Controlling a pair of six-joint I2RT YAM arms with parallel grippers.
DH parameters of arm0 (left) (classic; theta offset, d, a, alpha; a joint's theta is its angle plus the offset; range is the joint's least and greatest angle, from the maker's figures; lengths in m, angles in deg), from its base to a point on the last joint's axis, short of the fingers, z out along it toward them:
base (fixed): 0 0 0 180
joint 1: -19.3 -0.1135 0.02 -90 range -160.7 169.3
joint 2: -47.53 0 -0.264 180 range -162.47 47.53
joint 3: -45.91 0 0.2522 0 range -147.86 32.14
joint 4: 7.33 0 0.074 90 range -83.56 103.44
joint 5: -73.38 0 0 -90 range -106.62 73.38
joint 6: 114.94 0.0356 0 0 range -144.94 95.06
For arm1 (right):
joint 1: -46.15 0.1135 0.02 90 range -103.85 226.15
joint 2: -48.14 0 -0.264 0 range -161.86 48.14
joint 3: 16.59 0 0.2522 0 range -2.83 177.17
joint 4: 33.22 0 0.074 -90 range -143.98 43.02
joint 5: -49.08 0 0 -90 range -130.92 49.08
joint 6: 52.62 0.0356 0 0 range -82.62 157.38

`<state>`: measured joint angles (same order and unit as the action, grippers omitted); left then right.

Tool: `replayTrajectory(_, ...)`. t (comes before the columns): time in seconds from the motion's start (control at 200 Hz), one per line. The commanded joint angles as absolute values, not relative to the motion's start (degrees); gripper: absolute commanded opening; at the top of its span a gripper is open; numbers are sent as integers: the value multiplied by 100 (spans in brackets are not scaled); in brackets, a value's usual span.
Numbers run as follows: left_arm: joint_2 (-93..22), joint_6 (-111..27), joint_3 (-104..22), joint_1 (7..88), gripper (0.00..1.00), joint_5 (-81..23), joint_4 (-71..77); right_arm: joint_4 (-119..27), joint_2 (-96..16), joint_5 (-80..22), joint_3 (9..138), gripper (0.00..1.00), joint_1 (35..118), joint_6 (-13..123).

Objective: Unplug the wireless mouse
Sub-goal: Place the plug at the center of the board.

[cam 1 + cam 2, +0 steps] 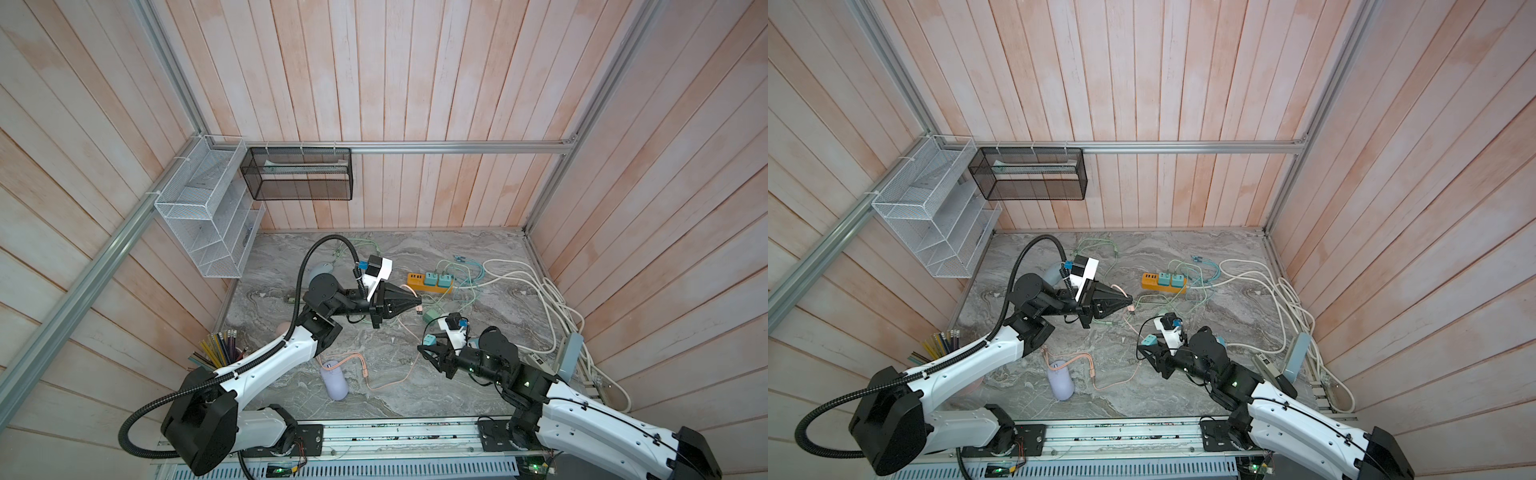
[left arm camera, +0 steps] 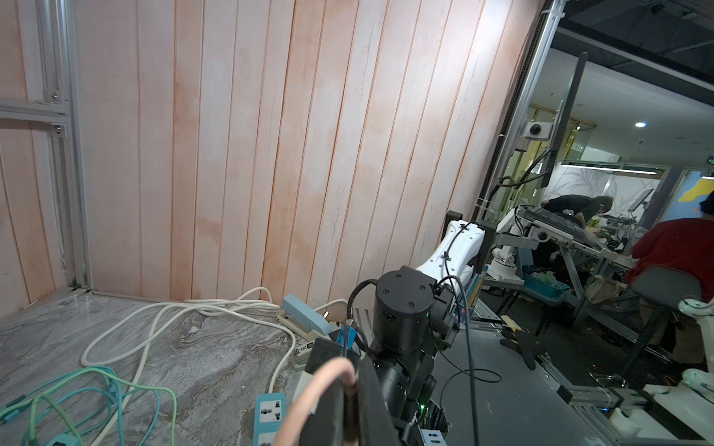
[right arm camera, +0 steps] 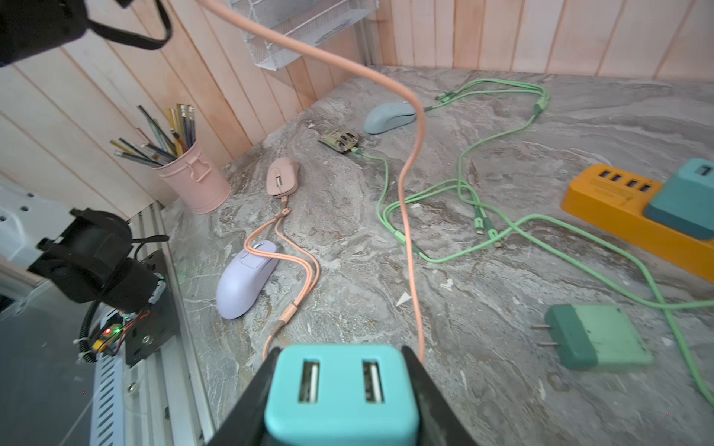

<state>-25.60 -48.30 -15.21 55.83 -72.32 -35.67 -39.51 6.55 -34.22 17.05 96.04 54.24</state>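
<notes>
1. 2 loaded end effectors, neither free for a fresh grasp.
2. Pressed together at the left gripper, pinching the upper end of a peach braided cable, raised off the grey marbled tabletop.
3. Clamped at the right gripper around a teal 2-port charger block; both ports empty in the right wrist view, so probably parted from that cable already.
4. Traced downward, splits into 3 branches: 1 at the nose of a pink plastic mouse, 1 looping onto a lilac plastic mouse, 1 lying loose. Seating of the lilac branch: impossible to tell.
5. From the left gripper, pink mouse near 9 o'clock, half hidden under the left forearm in a top view; lilac mouse between 7 and 8 o'clock, long axis roughly 12-to-6, nose toward 12.
6. From the right gripper, lilac mouse near 8 o'clock, about as close; no clear nearer arm.
7. Judged next: releasing both loads, the mouse-end plug left as it is.
8. Off the peach line: a pale blue-grey mouse, near 10 o'clock from the left gripper.
</notes>
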Motion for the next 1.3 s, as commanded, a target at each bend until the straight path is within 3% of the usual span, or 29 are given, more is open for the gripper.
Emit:
replayTrajectory(0.0, -2214, -4168, -1341, 5577, 0, -6669, -2630, -4421, 704, -4341, 1971, 11, 9272, 5725)
replayTrajectory(0.23, -1698, -4178, -787, 5534, 0, -6275, -2449, -4644, -547, -3692, 2084, 12, 7460, 6339)
replayTrajectory(0.52, -1376, -4276, -481, 5534, 0, -6272, -2375, -4547, -2402, -3804, 2783, 14, 7401, 6076)
replayTrajectory(0.685, -1204, -4226, -311, 5534, 0, -6084, -2201, -4357, -2877, -3761, 2822, 17, 7393, 6113)
replayTrajectory(0.79, -1130, -4396, -231, 5511, 0, -5727, -2049, -4321, -2964, -3775, 2851, 24, 7400, 6054)
replayTrajectory(0.915, -1127, -4523, -71, 5494, 0, -5279, -1903, -4311, -2985, -3738, 2881, 45, 7401, 6006)
replayTrajectory(1.01, -1175, -4639, 75, 5464, 0, -5049, -1788, -4338, -2903, -3720, 2874, 54, 7395, 6006)
replayTrajectory(1.295, -1436, -5509, 929, 5428, 3, -5016, -2520, -4592, -2282, -3850, 2848, 59, 7409, 5965)
